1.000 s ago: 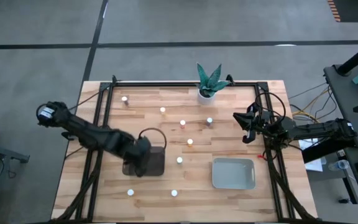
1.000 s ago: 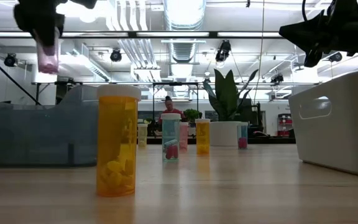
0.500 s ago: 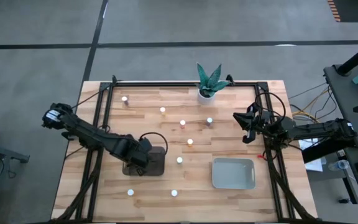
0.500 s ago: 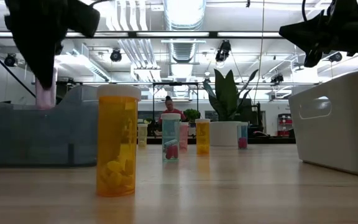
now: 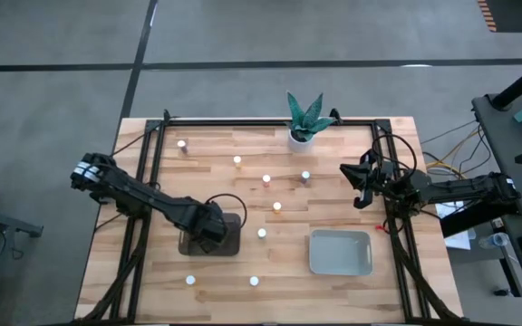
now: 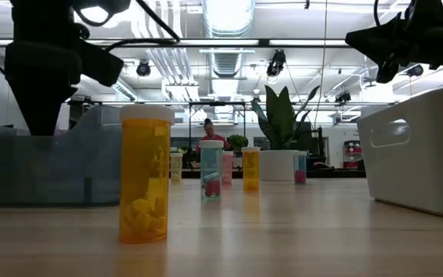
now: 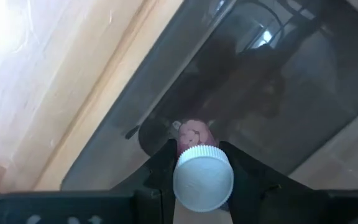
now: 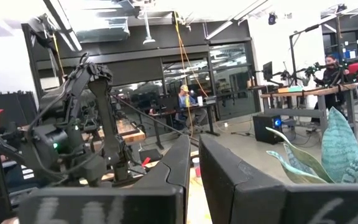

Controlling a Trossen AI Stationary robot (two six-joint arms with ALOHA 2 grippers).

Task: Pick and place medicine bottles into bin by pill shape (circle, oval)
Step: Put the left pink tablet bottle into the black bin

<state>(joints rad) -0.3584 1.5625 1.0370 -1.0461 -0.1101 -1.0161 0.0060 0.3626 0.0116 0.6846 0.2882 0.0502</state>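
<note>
Overhead and wrist views: my left gripper (image 5: 212, 234) was lowered into the dark translucent bin (image 5: 229, 244), its fingers (image 7: 250, 177) clamped on a white-capped medicine bottle (image 7: 202, 176) holding pink pills, the bottle inside the bin above its floor. My right gripper (image 5: 359, 184) hung at the table's right edge, well apart from the pale grey-green bin (image 5: 340, 253), its fingers nearly together with only a narrow gap and nothing between them. Other bottles stood scattered on the wooden table (image 5: 333, 163); an orange bottle (image 6: 145, 174) was nearest in the low view, and a potted plant (image 5: 306, 118) stood at the far edge
</note>
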